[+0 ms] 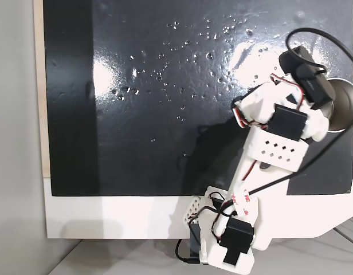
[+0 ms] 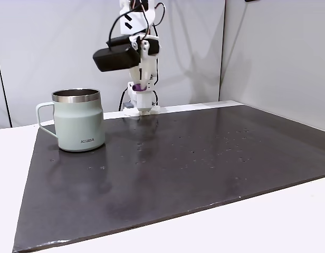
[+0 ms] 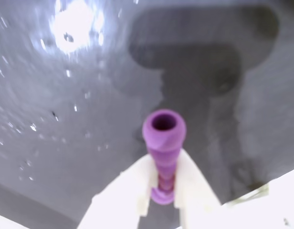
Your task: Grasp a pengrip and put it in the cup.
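Observation:
In the wrist view my gripper (image 3: 165,162) is shut on the light-purple ribbed pengrip (image 3: 163,130), whose open end sticks out past the white fingers (image 3: 137,191). It hangs above the dark mat. In a fixed view the gripper (image 2: 141,84) holds the pengrip (image 2: 136,87) in the air, to the right of the cup (image 2: 78,121) and about level with its rim. The cup is a grey-green handled tumbler with a steel rim, standing upright on the mat. In the other fixed view the cup (image 1: 348,103) is partly covered by the arm (image 1: 274,143).
A black mat (image 2: 194,168) with small specks and glare covers most of the white table (image 2: 289,221). The arm's base (image 1: 228,229) sits at the table's edge. A black wrist camera (image 2: 116,57) and its cable ride above the gripper. Grey walls stand behind.

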{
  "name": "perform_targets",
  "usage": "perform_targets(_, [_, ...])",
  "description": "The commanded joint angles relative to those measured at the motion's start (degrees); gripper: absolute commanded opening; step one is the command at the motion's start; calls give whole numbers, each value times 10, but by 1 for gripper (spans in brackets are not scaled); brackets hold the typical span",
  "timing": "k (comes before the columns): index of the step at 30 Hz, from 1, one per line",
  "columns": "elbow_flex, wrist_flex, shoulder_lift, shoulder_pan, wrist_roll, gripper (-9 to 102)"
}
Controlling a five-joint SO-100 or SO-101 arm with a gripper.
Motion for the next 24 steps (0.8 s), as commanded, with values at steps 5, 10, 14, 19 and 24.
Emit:
perform_targets(5, [-107, 18, 25, 113, -88, 0])
perform_targets(10, [-168, 17, -25, 175, -125, 0])
perform_targets(14, [-212, -7, -75, 207, -137, 0])
perform_targets(19, [-215, -62, -102, 230, -140, 0])
perform_targets(24, [-219, -85, -114, 234, -134, 0])
